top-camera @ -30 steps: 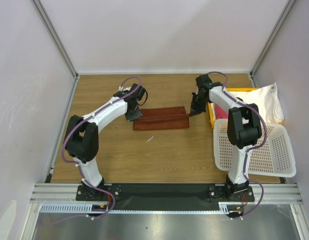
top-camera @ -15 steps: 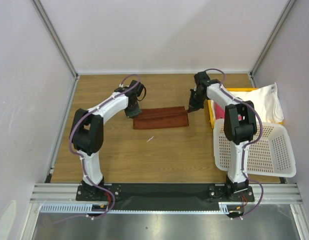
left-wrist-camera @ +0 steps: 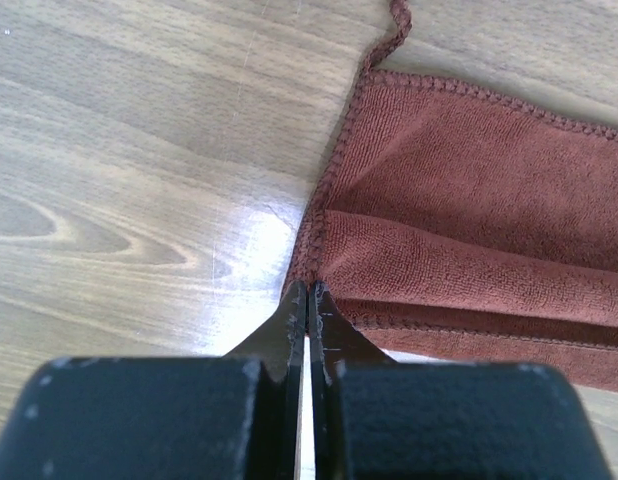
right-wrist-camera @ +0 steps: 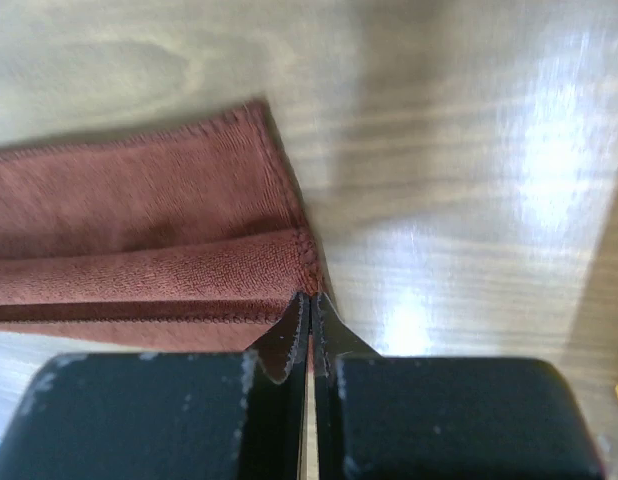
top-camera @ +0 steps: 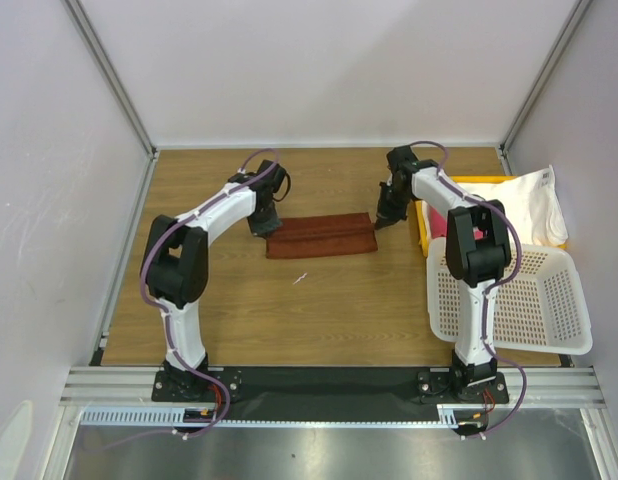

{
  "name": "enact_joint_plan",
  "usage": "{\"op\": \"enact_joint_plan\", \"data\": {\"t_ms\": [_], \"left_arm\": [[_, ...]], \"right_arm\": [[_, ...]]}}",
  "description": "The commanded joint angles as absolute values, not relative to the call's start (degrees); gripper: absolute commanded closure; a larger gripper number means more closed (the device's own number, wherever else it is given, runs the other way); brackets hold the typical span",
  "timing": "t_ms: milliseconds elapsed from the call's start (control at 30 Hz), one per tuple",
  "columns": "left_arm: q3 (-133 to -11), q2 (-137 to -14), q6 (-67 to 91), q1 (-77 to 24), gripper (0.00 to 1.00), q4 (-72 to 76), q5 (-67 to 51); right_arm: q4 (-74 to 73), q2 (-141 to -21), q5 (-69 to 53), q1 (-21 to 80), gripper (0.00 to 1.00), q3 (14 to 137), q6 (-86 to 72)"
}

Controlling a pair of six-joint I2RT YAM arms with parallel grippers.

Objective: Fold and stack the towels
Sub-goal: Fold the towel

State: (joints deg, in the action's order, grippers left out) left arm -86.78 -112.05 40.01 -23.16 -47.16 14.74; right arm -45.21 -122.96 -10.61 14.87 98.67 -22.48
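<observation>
Here, both my grippers are closed tight on the two ends of one folded towel.

My left gripper (left-wrist-camera: 307, 292) has its jaws pressed together with no gap, nipping the stitched edge at the left end of the reddish-brown towel (top-camera: 321, 236). My right gripper (right-wrist-camera: 309, 297) is closed just as tightly on the folded corner at the towel's right end. The towel lies between them as a long, narrow strip, folded lengthwise and flat on the wooden table (top-camera: 319, 320), around the middle and towards the far side. A small pale scrap (top-camera: 301, 278) sits on the wood just in front of it. Further right, the white towel (top-camera: 534, 200) lies bunched on the yellow tray (top-camera: 484, 180), with the white basket (top-camera: 559, 300) nearer the table's front edge.
</observation>
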Motion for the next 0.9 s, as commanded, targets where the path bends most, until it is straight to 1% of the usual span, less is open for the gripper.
{"op": "enact_joint_plan", "data": {"t_ms": [0, 133, 367, 533, 733, 867], "left_arm": [[-86.1, -107.4, 38.7, -22.1, 1.0, -50.4, 16.7], [-81.1, -102.2, 39.7, -22.2, 1.0, -51.2, 15.9], [-70.5, -91.9, 41.1, -23.0, 1.0, -51.3, 13.7], [-63.3, -86.0, 42.8, -25.2, 1.0, -51.6, 13.0], [-59.2, -82.6, 44.9, -27.0, 1.0, -51.5, 13.3], [-61.4, -83.4, 45.1, -27.0, 1.0, -52.3, 15.5]], "right_arm": [[-48.5, -117.8, -9.1, 14.3, 1.0, 97.2, -22.9], [-50.5, -111.8, -8.1, 14.9, 1.0, 92.7, -23.4], [-50.8, -101.2, -6.4, 16.3, 1.0, 80.4, -25.4], [-51.6, -96.1, -5.4, 17.8, 1.0, 73.2, -26.8], [-52.8, -90.4, -4.0, 19.0, 1.0, 68.1, -28.2], [-52.7, -90.3, -3.1, 19.1, 1.0, 68.8, -28.2]]}}
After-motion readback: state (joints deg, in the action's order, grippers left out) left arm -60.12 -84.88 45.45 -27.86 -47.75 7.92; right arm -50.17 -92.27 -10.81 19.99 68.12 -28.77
